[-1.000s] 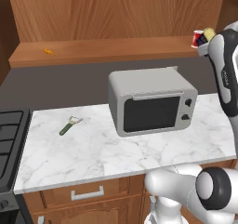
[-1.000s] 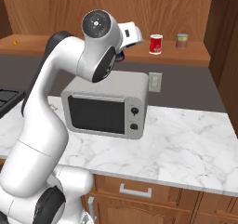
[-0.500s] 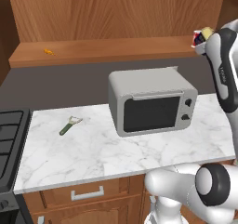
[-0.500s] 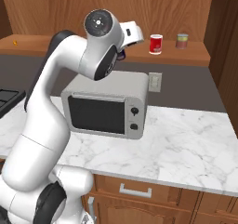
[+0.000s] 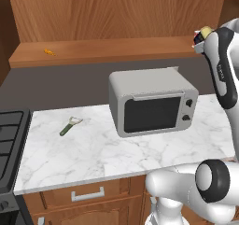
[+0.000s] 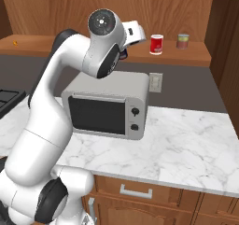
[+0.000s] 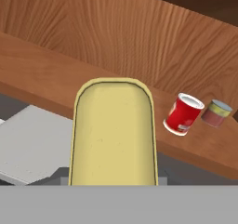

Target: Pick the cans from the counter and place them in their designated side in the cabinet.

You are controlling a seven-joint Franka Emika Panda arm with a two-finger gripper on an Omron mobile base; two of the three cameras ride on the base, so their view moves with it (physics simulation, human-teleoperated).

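Blue can carried at cabinet shelf height

The gripper [image 6: 125, 53] is closed on the squat dark blue can [image 7: 113, 132], whose flat yellow top faces the hand camera, above the grey microwave [image 6: 107, 105]. The red can [image 6: 157, 44], cylindrical with a white rim, stands upright on the cabinet [image 6: 200, 56] shelf beside a pale greenish can [image 6: 183, 41].

Red can [image 6: 157, 44] upright on cabinet [image 6: 196, 57], pale can [image 6: 183, 41] beside.

This is a home kitchen. A grey microwave [image 5: 152, 101] sits on a marble counter [image 5: 93, 151] with wooden drawers beneath. A black stove [image 5: 10, 144] adjoins it, under a wooden cabinet [image 5: 107, 49].
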